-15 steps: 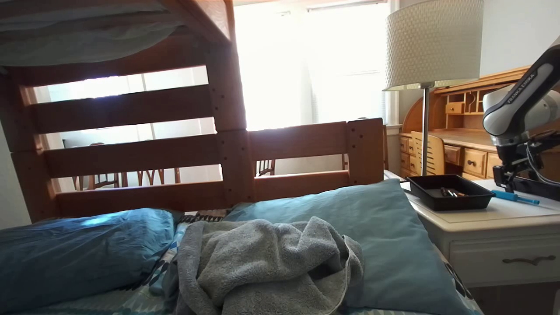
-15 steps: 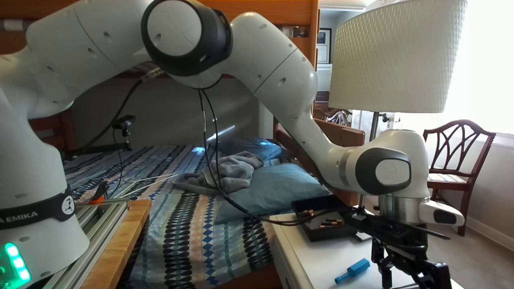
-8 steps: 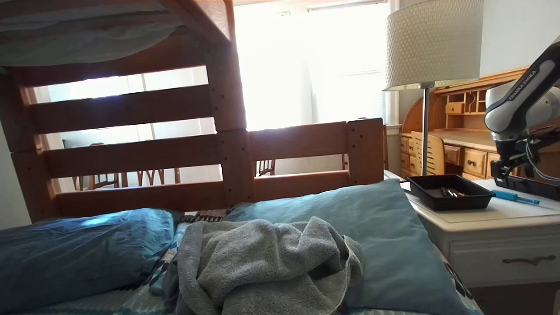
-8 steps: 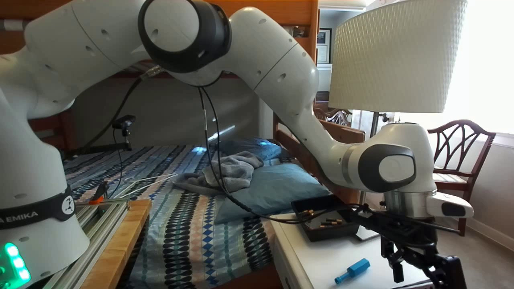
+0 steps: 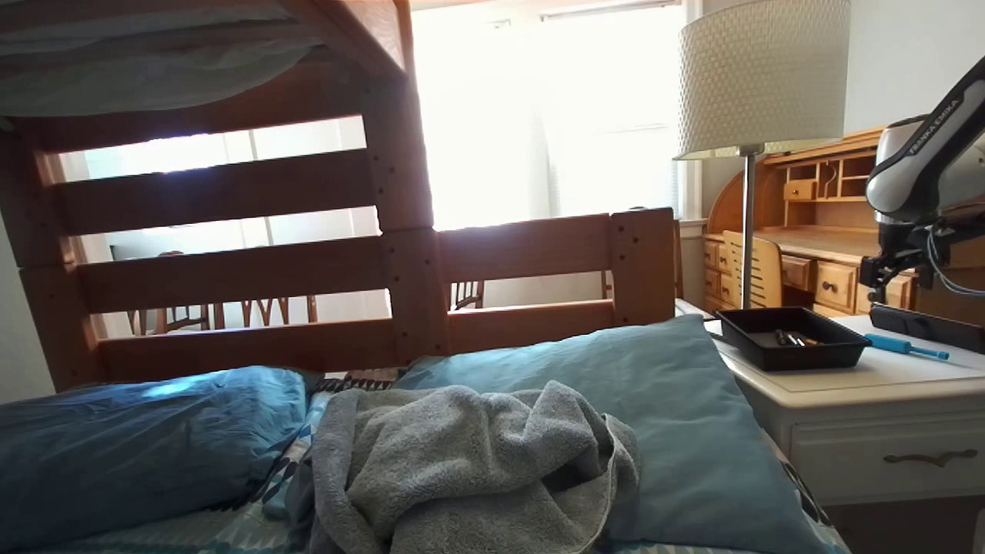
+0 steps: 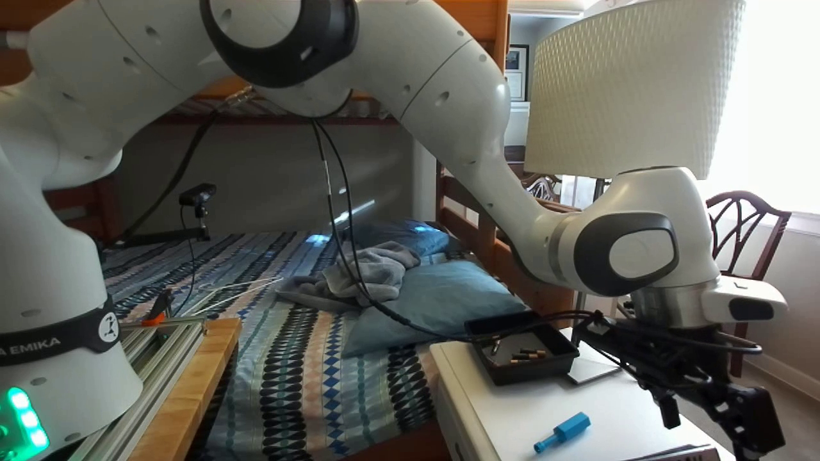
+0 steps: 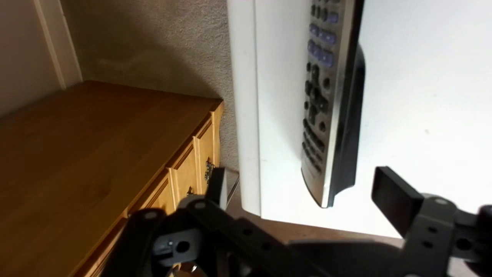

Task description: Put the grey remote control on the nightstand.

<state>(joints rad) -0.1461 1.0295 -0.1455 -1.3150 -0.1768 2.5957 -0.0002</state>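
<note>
The grey remote control (image 7: 323,115) rests on the nightstand (image 7: 423,88), seemingly on its long edge, its buttons facing left in the wrist view. Its dark back (image 5: 927,327) shows in an exterior view, while only a bit of the remote (image 6: 688,454) enters at the bottom of an exterior view. My gripper (image 7: 303,188) is open, with a gap between the remote's near end and each finger. In both exterior views the gripper (image 6: 714,426) hangs above the white top of the nightstand (image 5: 816,388), over the remote and clear of it.
A black tray (image 6: 532,374) with small items and a blue tool (image 6: 567,430) share the nightstand top. Behind it rises a tall lamp (image 5: 762,85). The brown wooden desk (image 7: 96,154) is close by. The bed carries pillows (image 6: 435,307) and a grey towel (image 6: 375,269).
My gripper has risen off the nightstand and away from the remote, its jaws staying open. The remote, tray and blue tool have kept their places.
</note>
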